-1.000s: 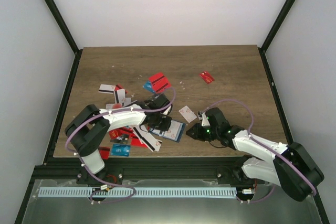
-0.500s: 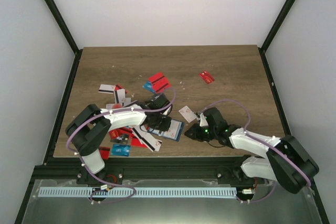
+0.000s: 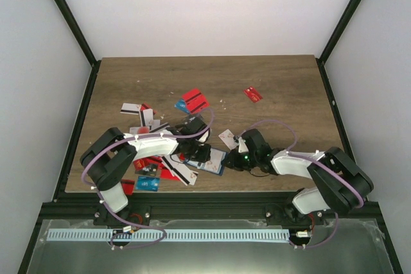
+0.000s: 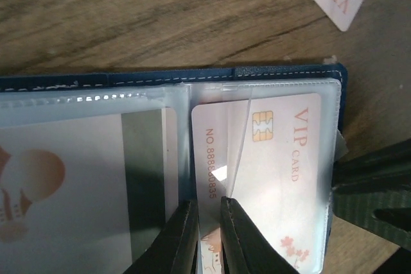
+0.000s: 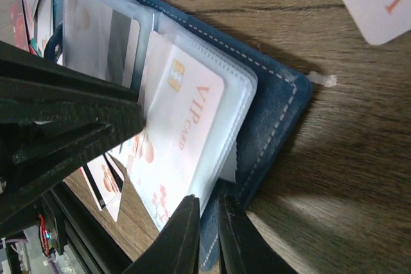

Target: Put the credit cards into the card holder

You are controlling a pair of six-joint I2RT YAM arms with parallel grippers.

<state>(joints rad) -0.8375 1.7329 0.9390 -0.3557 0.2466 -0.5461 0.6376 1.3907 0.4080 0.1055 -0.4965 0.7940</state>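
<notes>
The wooden table (image 3: 276, 75) carries loose cards (image 3: 194, 101) scattered left and behind. The open card holder (image 3: 215, 160) lies near the front edge, long axis roughly left-right, clear sleeves up. The right claw (image 5: 207, 200) is clenched on its blue edge. The left claw (image 4: 207, 205) is slightly open over a white card (image 4: 282, 178) reading "VIP CARD", half inside a sleeve. A second white card (image 3: 228, 138) lies just beside the holder.

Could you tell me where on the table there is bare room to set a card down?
The far strip behind the red striped card and small red card is bare, as is the right side beyond it. Crowded: the near-left card pile and around the card holder.
</notes>
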